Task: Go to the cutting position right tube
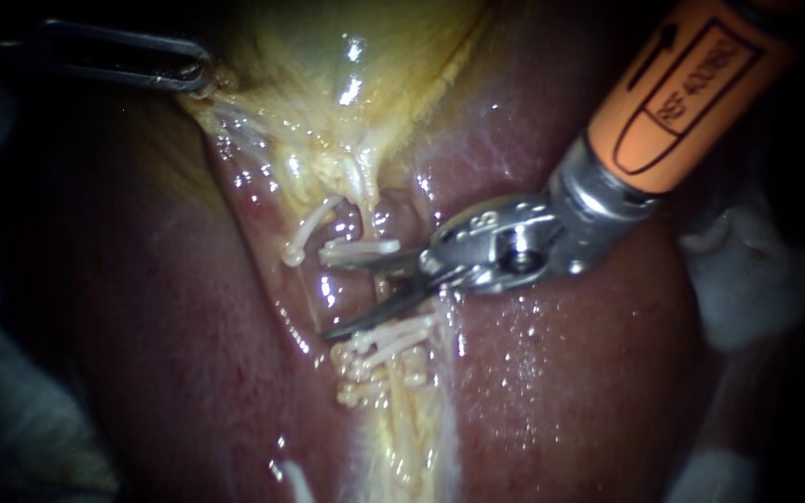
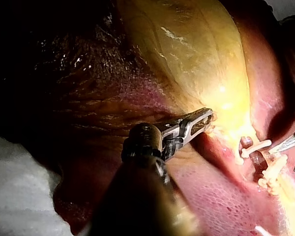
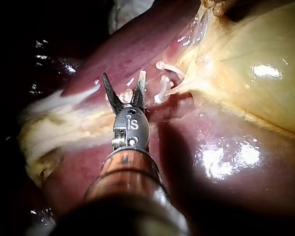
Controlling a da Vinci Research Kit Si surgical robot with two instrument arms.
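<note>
My right instrument [image 1: 342,294] comes in from the upper right on an orange shaft, its two thin blades open. They straddle the stretch of the right tube [image 1: 366,203] between an upper white clip [image 1: 361,249] and a cluster of lower clips [image 1: 379,349]; no contact shows. The right wrist view shows the same open blades [image 3: 123,78] beside the clips [image 3: 162,88]. A further clip [image 1: 304,235] sits on the left tube. My left instrument [image 1: 199,78] is shut on the edge of the yellow gallbladder [image 1: 356,84], as the left wrist view confirms [image 2: 204,119].
Dark red liver [image 1: 561,373] surrounds the tubes on both sides. White gauze [image 1: 747,279] lies at the right edge. Pale fatty tissue [image 1: 402,438] runs down below the lower clips.
</note>
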